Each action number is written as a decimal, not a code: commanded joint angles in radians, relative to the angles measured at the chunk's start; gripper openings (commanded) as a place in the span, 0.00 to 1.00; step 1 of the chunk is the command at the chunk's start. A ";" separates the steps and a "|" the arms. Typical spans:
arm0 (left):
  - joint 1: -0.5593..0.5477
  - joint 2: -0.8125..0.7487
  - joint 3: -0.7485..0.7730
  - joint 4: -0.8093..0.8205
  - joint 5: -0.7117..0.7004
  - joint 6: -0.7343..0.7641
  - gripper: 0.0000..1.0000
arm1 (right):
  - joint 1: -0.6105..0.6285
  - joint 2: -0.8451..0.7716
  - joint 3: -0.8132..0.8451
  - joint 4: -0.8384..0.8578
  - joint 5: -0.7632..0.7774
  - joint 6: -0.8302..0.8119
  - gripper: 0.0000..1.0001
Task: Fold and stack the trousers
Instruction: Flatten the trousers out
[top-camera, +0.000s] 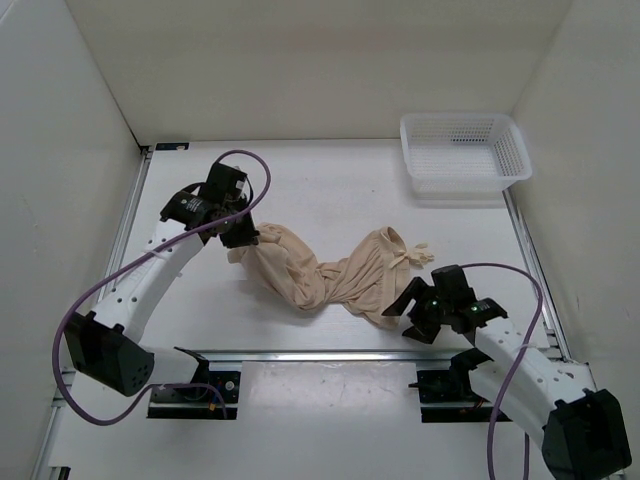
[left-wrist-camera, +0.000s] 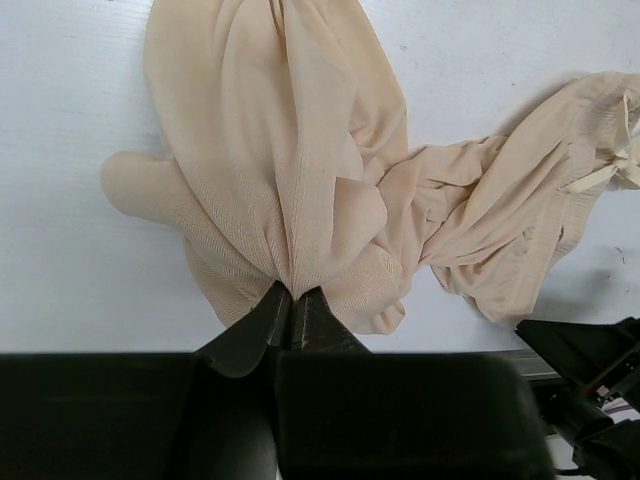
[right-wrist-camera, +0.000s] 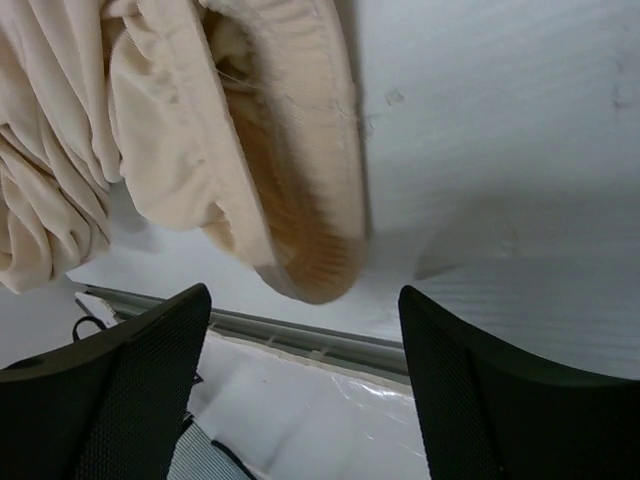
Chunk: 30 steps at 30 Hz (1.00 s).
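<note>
**Overhead and wrist views, early stage of folding.** The trousers (top-camera: 330, 275) lie only partly on the table (top-camera: 330, 190) as a twisted, bunched strip, the left end held up in the air. They run from left of centre to right of centre, between the two arms and well apart from the basket (top-camera: 463, 152) at the far right corner.

The left gripper (left-wrist-camera: 295, 300) is closed tight on a gathered pinch of fabric at the strip's left end, with pleats fanning out from the fingertips. The right gripper (right-wrist-camera: 300, 300) has its jaws spread wide. A thick ribbed edge of the garment lies just ahead of the gap and nothing is clamped.

**Progress.** By this evidence the task is barely begun. The cloth is not spread flat, no clean fold is visible and nothing is stacked. Straightening, folding and placing all appear to remain.

**Limits of view.**
- The two legs cannot be told apart within the bunch.
- It is unclear whether the left pinch holds one layer or several, or which part of the garment it is.
- The ribbed edge near the right jaws may be a waistband or a cuff. A pale drawstring nearby suggests the waist.
- The left wrist's own housing blocks the lower part of its view.
</note>
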 joint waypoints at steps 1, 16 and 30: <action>0.004 -0.048 0.015 0.003 -0.013 -0.007 0.10 | 0.004 0.069 -0.007 0.162 -0.052 0.033 0.80; 0.188 0.100 0.459 -0.140 0.014 0.070 0.10 | -0.138 0.465 0.977 -0.147 0.340 -0.387 0.01; 0.460 0.274 0.483 -0.152 0.120 0.172 1.00 | -0.241 0.209 0.633 -0.324 0.559 -0.435 0.01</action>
